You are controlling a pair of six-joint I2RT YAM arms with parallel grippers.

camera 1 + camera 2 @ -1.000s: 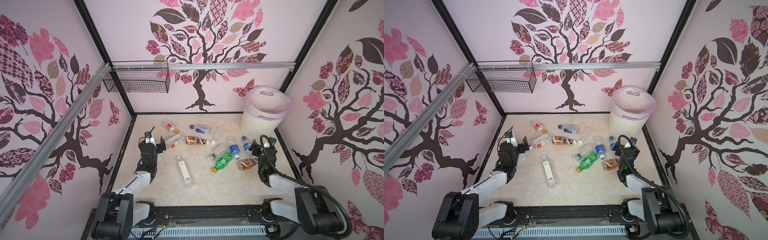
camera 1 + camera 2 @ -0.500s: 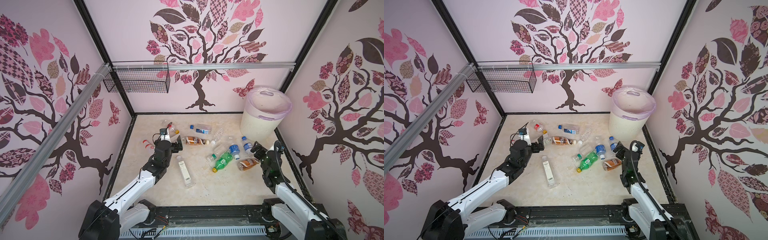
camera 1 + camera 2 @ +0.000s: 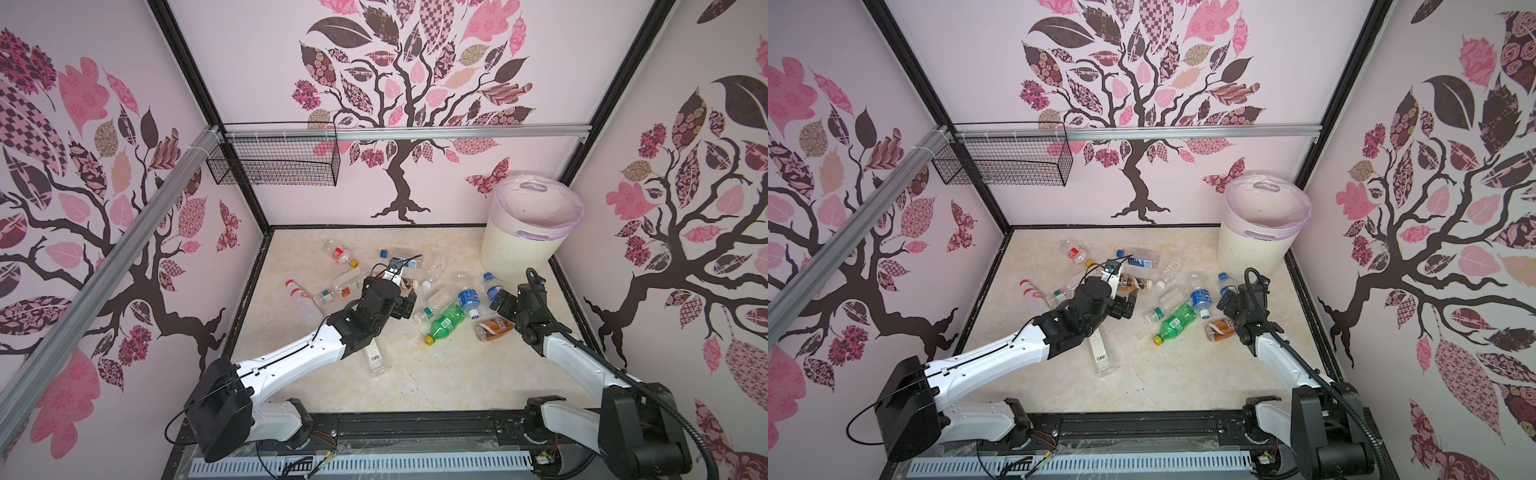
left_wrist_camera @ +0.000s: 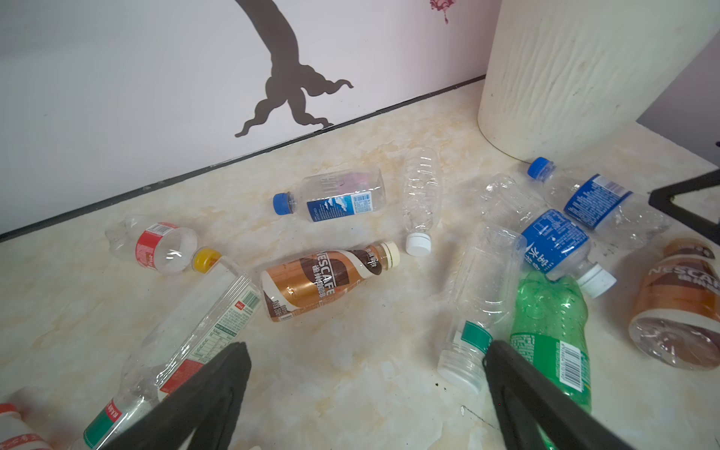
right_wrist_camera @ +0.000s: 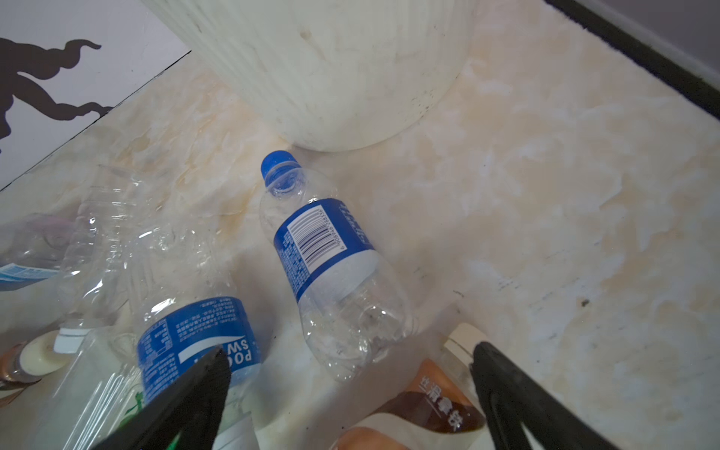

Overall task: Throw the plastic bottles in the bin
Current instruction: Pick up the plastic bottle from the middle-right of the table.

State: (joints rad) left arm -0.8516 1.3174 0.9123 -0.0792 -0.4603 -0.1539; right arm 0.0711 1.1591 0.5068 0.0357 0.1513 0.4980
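In both top views the bottles [image 3: 446,320] lay scattered over the table [image 3: 415,382], with the bin [image 3: 528,249] in its far right corner. In the left wrist view, the left gripper [image 4: 366,350] gaped wide and empty near a brown bottle [image 4: 327,280]. In the right wrist view, the right gripper [image 5: 350,354] was likewise spread and empty, near a blue-labelled bottle [image 5: 331,257] by the bin.

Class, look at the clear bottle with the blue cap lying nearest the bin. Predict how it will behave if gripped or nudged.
Probably very light: the blue-capped bottle looks empty. Its clear walls look dented, so it may buckle under a squeeze. Lying on its side on the smooth tabletop, it would likely roll or skid when nudged.
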